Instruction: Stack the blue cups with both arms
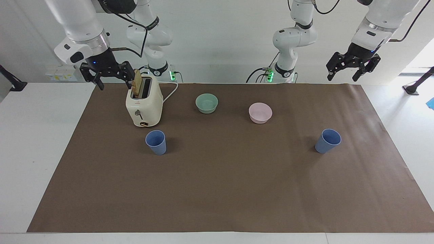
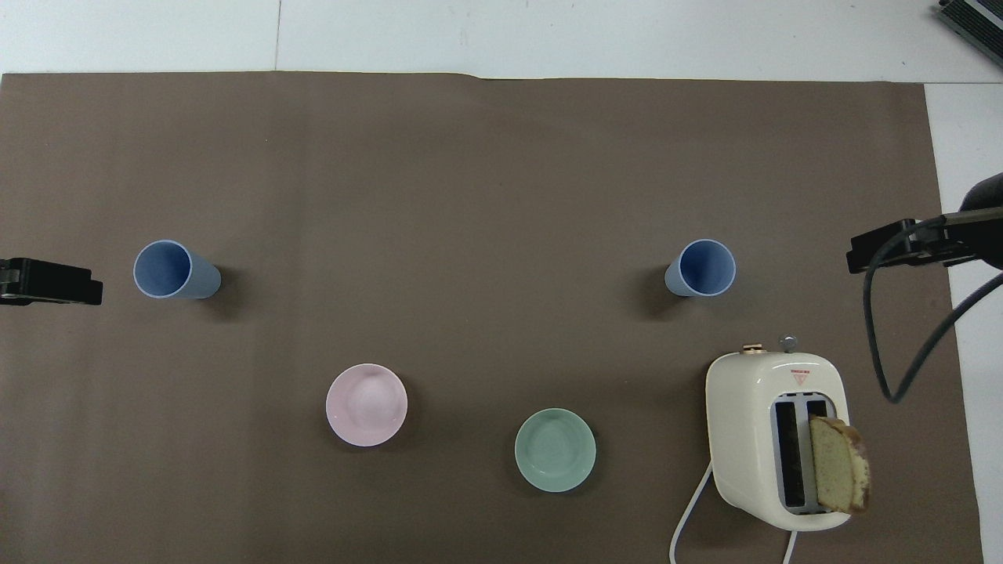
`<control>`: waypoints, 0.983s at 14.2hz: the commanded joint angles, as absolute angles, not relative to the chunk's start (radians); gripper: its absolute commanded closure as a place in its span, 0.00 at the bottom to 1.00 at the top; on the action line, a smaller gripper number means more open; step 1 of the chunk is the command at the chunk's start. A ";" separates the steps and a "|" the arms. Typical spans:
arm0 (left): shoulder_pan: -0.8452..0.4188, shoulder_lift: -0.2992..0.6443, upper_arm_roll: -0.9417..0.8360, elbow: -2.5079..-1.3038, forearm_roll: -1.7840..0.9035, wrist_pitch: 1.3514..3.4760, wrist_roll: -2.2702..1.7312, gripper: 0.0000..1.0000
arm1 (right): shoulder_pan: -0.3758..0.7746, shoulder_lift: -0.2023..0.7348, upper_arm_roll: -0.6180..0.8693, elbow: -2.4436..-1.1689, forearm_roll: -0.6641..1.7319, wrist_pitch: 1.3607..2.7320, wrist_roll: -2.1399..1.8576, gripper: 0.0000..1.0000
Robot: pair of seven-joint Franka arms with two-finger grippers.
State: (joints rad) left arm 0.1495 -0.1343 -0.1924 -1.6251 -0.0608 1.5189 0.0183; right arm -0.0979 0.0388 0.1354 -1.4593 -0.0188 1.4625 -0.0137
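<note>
Overhead view: cups at nine [image 2: 174,270] and three o'clock [image 2: 701,268], apart; left gripper [image 1: 352,69] and right gripper [image 1: 107,77] wide, raised at mat [image 2: 501,196] edges.

The toaster [image 1: 144,105], with a bread slice [image 1: 137,83] standing up out of its slot, stands just nearer to the robots than one blue cup [image 1: 156,142], crowding it on that flank. The mint-green bowl [image 1: 206,103] and pink bowl [image 1: 260,113] sit low beside the toaster. The other blue cup [image 1: 328,140] stands well apart, open all round.

Two blue cups [image 1: 156,142] [image 1: 328,141], two bowls, one mint-green [image 1: 206,103] and one pink [image 1: 260,113], one cream toaster [image 1: 144,105], one bread slice [image 1: 137,84].
</note>
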 commanded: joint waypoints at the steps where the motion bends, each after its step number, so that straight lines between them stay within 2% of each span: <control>1: 0.153 -0.133 -0.192 -1.617 -0.069 1.516 0.017 0.00 | -0.112 0.017 0.140 -1.486 0.000 1.474 -0.031 0.00; 12: 0.190 -0.130 -0.189 -1.631 -0.069 1.534 0.021 0.00 | -0.112 0.017 0.140 -1.486 0.000 1.474 -0.031 0.00; 14: 0.198 -0.127 -0.187 -1.670 -0.069 1.600 0.021 0.00 | -0.112 0.017 0.140 -1.486 0.000 1.474 -0.031 0.00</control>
State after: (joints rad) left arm 0.1773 -0.1280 -0.1820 -1.6327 -0.0608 1.5407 0.0184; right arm -0.0979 0.0388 0.1354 -1.4593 -0.0188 1.4625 -0.0137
